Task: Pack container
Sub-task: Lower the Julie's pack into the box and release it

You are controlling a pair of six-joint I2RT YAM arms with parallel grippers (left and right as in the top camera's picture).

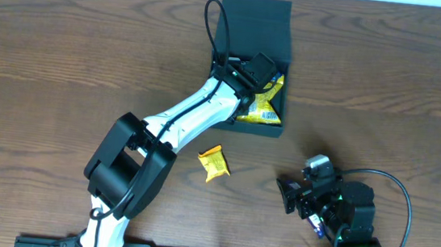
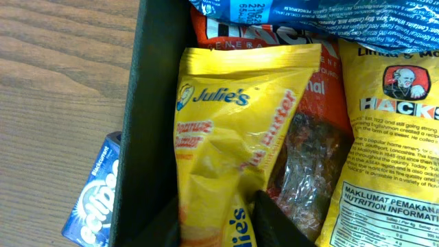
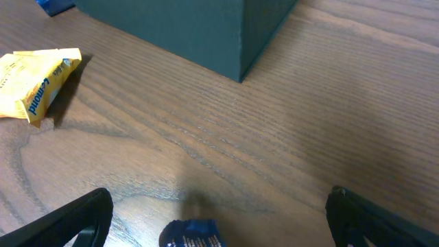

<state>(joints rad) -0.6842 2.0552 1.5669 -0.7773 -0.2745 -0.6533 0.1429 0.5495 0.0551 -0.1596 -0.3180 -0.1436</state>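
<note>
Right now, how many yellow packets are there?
3: the Julie's packet and the Hacks packet inside the box, and a loose packet on the table. More may hide underneath.

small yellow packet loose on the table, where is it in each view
overhead: small yellow packet lower centre, below the container.
left wrist: not in it.
right wrist: packet at the upper left edge.
shared landmark: the container, its dark wall in all three.

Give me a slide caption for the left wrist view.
Left gripper straddling a yellow Julie's packet inside the container, beside a yellow Hacks packet.
</note>
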